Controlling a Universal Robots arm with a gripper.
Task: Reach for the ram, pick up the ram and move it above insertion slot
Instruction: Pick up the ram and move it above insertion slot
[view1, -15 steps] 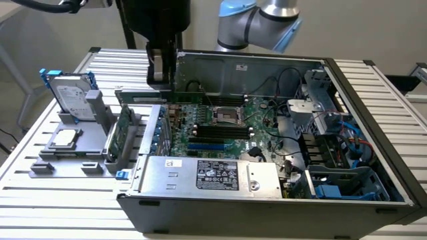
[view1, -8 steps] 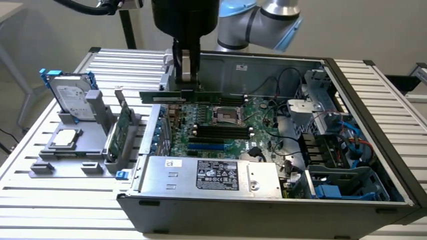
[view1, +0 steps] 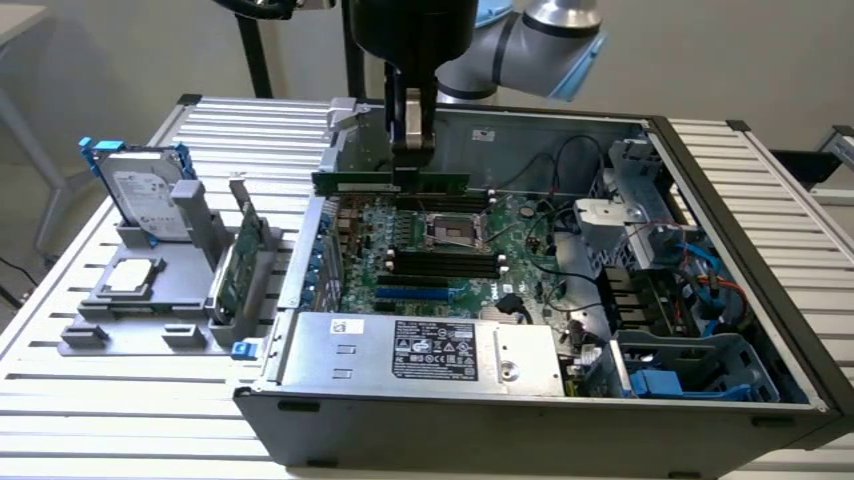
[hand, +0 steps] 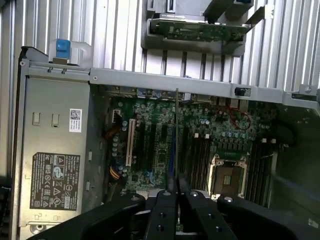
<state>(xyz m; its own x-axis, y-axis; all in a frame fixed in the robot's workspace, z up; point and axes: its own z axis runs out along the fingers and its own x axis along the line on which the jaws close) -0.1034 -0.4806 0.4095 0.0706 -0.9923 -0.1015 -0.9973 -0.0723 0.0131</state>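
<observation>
Gripper (view1: 411, 150), dark and narrow, hangs from the grey-jointed arm (view1: 534, 40) at upper centre of the exterior view, clamped on the ram (view1: 391, 183). The ram is a long thin green board with dark chips, held level and edge-down, above the motherboard (view1: 441, 255) inside the open computer case (view1: 747, 300), toward the case's rear wall in the upper middle of the frame. In the wrist view the ram (hand: 176, 135) reads as a very thin vertical sliver running up from between the two black fingers (hand: 162, 210), which press against it from both sides; its face and any label cannot be made out from this edge-on angle. The motherboard is green and densely studded, with a square metal-framed CPU socket (view1: 447, 232) at centre and dark parallel memory slots (view1: 441, 265) just below it in the exterior view; which slot the ram hangs over I cannot tell. A grey sheet-metal power supply (view1: 420, 355) with a black printed label lies at the case's lower front. Tangled black, red and blue cables (view1: 694, 270) crowd the right part of the case, half hidden by a metal bracket. The case sits on a ribbed aluminium table (view1: 134, 400). At left of the frame a grey plastic fixture (view1: 147, 300) holds an upright hard drive (view1: 144, 200) and a bigger green card (view1: 238, 275) standing on edge. The arm's upper part is cut off by the frame top.
</observation>
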